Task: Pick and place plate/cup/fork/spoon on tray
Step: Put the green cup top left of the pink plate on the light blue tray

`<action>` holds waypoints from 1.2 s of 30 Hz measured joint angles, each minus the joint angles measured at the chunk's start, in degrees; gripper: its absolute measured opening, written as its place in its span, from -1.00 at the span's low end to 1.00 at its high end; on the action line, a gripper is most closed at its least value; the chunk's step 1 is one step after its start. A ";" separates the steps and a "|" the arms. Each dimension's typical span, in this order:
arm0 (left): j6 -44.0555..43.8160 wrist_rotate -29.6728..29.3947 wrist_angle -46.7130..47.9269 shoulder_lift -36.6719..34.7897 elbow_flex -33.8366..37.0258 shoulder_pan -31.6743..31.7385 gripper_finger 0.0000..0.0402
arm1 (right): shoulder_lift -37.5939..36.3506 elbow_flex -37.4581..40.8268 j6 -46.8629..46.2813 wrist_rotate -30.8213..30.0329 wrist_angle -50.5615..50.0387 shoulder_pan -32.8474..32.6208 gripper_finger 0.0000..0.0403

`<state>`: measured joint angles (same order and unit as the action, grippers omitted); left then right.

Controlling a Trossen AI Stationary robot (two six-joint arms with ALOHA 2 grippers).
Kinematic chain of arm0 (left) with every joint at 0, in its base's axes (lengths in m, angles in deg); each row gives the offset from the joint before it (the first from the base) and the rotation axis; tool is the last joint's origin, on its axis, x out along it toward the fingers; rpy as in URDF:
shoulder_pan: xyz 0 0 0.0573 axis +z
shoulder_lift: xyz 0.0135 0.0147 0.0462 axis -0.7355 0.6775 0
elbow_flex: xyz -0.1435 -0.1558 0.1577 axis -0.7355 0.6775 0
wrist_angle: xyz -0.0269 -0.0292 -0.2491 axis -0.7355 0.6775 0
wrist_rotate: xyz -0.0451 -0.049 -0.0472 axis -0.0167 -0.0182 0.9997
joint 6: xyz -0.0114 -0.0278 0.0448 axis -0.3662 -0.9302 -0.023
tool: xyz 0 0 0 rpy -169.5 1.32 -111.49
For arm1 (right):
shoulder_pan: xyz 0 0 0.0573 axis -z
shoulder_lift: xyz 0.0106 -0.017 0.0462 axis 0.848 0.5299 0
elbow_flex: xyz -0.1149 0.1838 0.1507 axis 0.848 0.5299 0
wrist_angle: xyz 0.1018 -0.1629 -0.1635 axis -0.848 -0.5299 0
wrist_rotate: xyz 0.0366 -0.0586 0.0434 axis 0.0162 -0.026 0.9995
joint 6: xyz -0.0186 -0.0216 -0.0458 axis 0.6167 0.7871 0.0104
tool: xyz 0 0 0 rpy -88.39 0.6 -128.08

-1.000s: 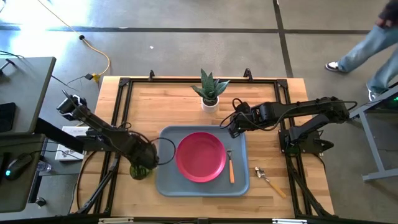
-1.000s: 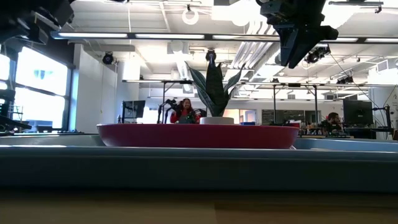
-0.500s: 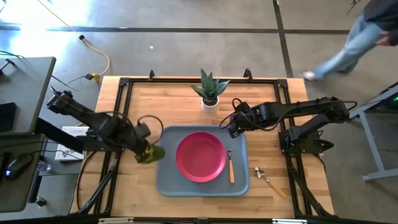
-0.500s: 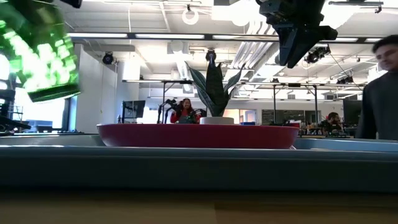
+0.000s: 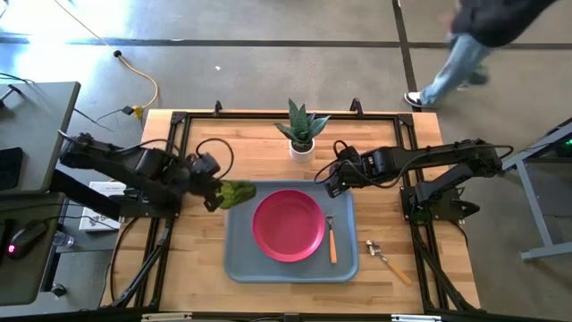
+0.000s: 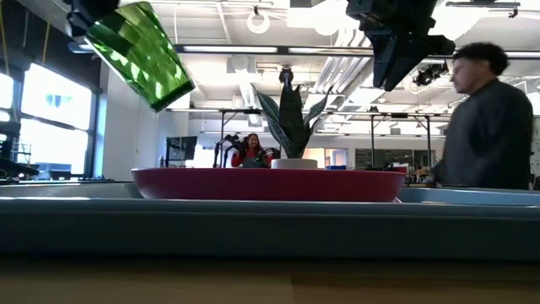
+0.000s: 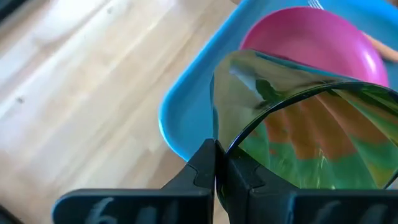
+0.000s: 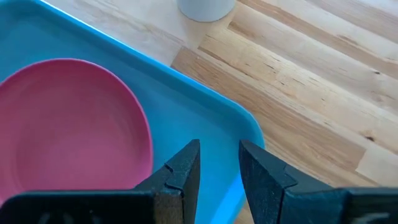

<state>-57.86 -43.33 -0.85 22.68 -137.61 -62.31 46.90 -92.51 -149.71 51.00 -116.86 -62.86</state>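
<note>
My left gripper [image 5: 218, 192] is shut on the translucent green cup [image 5: 238, 193], held in the air over the far left corner of the grey-blue tray [image 5: 239, 261]. In the low view the cup [image 6: 142, 52] hangs tilted. The pink-red plate [image 5: 288, 224] lies flat in the tray, and the orange-handled fork [image 5: 332, 240] lies in the tray to its right. The spoon [image 5: 386, 258] lies on the table right of the tray. My right gripper [image 5: 329, 183] is open and empty above the tray's far right corner [image 8: 249, 124]. My left gripper pinches the cup's wall at its rim [image 7: 219, 138] between the two fingers, one finger inside the cup and one outside. The fingers come from the table's left. The cup is lifted clear and tilted, its body reaching out past the fingertips over the tray.
A white pot with a spiky green plant [image 5: 302, 131] stands at the table's far middle, behind the tray. A person [image 5: 474, 36] walks past beyond the far right corner and also shows in the low view [image 6: 489, 127]. A black frame rims the table.
My left gripper has risen and gone toward the table's far edge and right with the cup. The cup stood on the table by the tray's near left side; now it is lifted clear, tipped, and hangs over the tray's far left corner.
</note>
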 joint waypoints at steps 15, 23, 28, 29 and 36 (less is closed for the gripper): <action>22.77 19.00 -0.91 6.51 -2.62 21.39 -0.99 | 0.00 0.00 -5.77 0.04 0.01 0.00 -0.51; 30.05 27.02 -0.96 12.54 -2.64 24.77 -0.98 | 0.00 0.00 -9.10 0.66 -0.62 0.00 -0.51; 31.71 27.96 0.76 16.58 -2.65 24.92 -0.98 | 0.00 0.00 -9.26 0.75 -0.66 0.00 -0.51; 32.06 27.96 1.55 17.31 -2.65 24.92 -0.98 | 0.00 0.00 -9.26 0.79 -0.66 0.00 -0.51; 33.26 27.97 1.99 20.70 -2.65 24.92 -0.98 | 0.00 0.00 -9.26 0.83 -0.64 0.00 -0.51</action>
<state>-24.60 -15.36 1.14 43.38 -140.25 -37.40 46.90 -92.51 -158.97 51.83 -117.49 -62.86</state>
